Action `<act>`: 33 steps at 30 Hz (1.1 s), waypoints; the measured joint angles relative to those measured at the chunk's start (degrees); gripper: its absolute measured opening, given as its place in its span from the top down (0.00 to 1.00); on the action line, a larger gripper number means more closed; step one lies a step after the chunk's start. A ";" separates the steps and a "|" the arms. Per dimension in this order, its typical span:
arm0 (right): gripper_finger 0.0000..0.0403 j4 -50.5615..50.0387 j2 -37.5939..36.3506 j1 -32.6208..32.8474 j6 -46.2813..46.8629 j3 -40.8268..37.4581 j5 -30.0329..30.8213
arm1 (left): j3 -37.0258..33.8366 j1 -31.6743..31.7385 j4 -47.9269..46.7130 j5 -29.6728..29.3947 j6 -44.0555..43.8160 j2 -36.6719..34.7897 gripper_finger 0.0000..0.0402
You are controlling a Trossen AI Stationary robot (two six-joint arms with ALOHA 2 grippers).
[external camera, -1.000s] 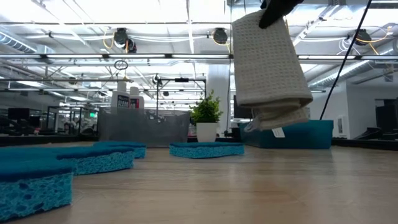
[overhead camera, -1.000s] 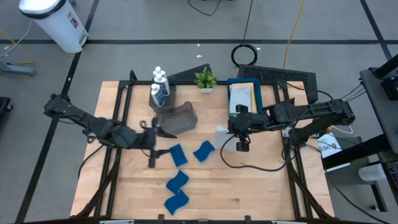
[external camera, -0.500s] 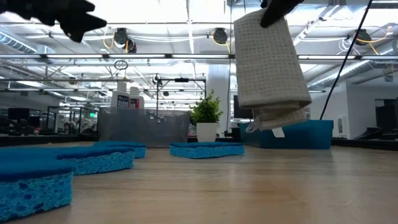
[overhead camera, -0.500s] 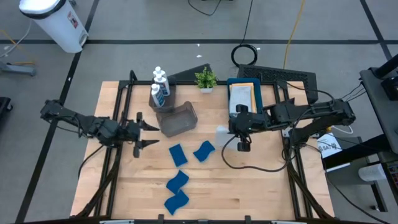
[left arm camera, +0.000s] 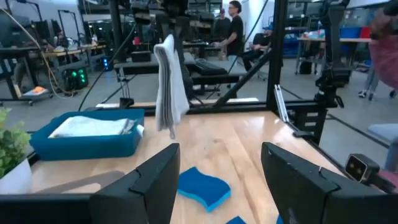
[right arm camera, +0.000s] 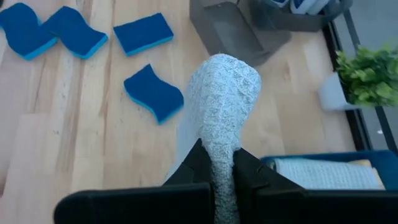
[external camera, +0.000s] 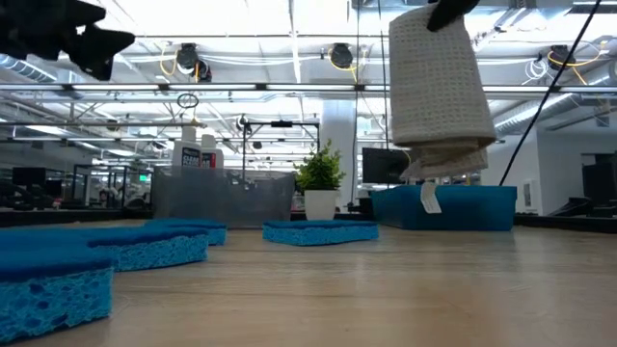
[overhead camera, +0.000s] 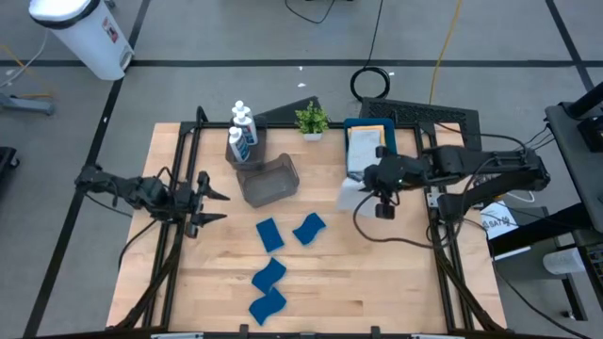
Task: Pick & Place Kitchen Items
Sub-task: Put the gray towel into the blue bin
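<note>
The right gripper (overhead camera: 381, 182) is clamped tight on a folded grey cloth (external camera: 436, 92), pinching it at its top fold; the cloth hangs clear of the counter (overhead camera: 377, 273), a pale waffle-weave piece doubled over, with a small tag dangling from its lower edge; in the right wrist view the cloth (right arm camera: 219, 118) bulges out rounded just ahead of the gripper, squeezed between the two dark fingers (right arm camera: 193, 165). Just beyond this gripper sits the blue tray (overhead camera: 356, 125), with another pale cloth (overhead camera: 366, 149) lying folded inside it; the small potted plant (overhead camera: 312, 120) stands beside the tray.

Over on the other side, the left gripper (overhead camera: 209, 203) hovers above the counter with its jaws spread wide and nothing between them. Ahead of it lie four wavy-edged blue sponges (overhead camera: 268, 235), flat on the wood, scattered but near one another; closest to its fingertips is a grey mesh basket (overhead camera: 269, 179) standing upright; past that basket stand the white bottles (overhead camera: 241, 123) with blue labels, upright and close together, one of them in a second grey holder (overhead camera: 236, 149).
</note>
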 joint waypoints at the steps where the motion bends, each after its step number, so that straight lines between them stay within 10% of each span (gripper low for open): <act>1: 1.00 -0.43 -0.56 -0.29 -0.01 0.00 0.01 | -0.67 0.00 0.00 -0.02 -0.04 -1.10 0.43; 33: 1.00 12.55 -4.32 -29.95 -24.98 -14.19 -4.57 | -2.17 0.00 -5.07 -14.45 0.26 -6.66 0.43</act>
